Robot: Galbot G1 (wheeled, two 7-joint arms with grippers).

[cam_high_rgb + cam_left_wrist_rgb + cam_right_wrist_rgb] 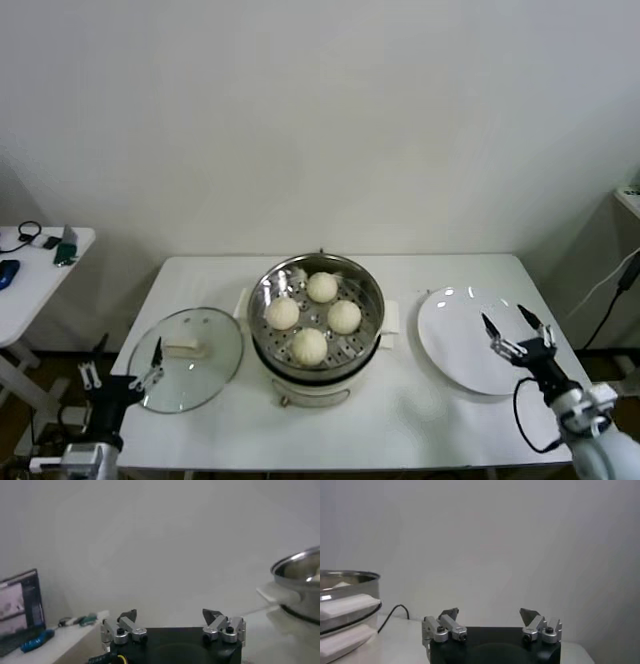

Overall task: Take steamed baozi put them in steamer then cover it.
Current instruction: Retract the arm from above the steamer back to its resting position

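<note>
The steel steamer (371, 290) stands at the table's middle on its cream-white base. Four cream-white baozi (322, 287) lie on its perforated tray. The glass cover (190, 358) with its cream bar handle lies flat on the table left of the steamer. My left gripper (123, 363) is open and empty at the table's front left corner, just left of the cover. My right gripper (513, 326) is open and empty over the near right part of the white plate (450, 335). The steamer's rim shows in the left wrist view (300, 565) and the right wrist view (347, 580).
A small white side table (35, 265) with dark items stands at far left. A cable (610, 290) hangs at far right. Bare tabletop (420, 420) lies in front of the steamer.
</note>
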